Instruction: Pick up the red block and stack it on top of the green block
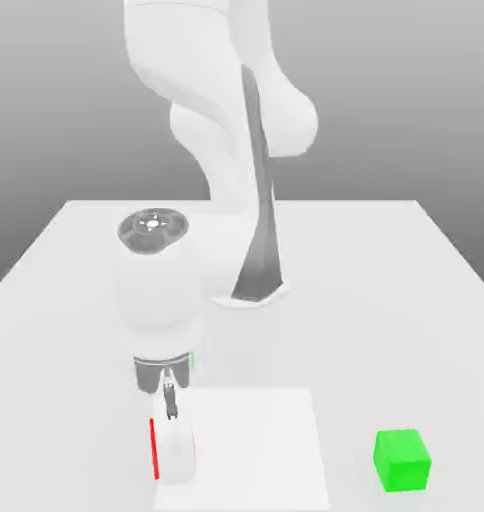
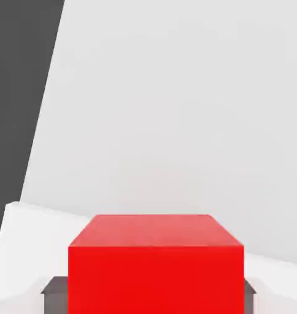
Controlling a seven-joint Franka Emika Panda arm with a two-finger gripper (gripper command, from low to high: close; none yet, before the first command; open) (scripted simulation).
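Claw (image 2: pixel 156 294) — shut on red block (image 2: pixel 156 279) | green block (image 1: pixel 401 461) — well apart

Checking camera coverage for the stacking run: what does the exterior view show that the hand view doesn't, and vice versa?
Exterior view alone: the green block, the arm's body and the white square on the table.
Hand view alone: the red block's broad faces, with dark finger pads on both sides of it.
Both: the red block, just a thin strip in the exterior view, and the gripper shut on it.
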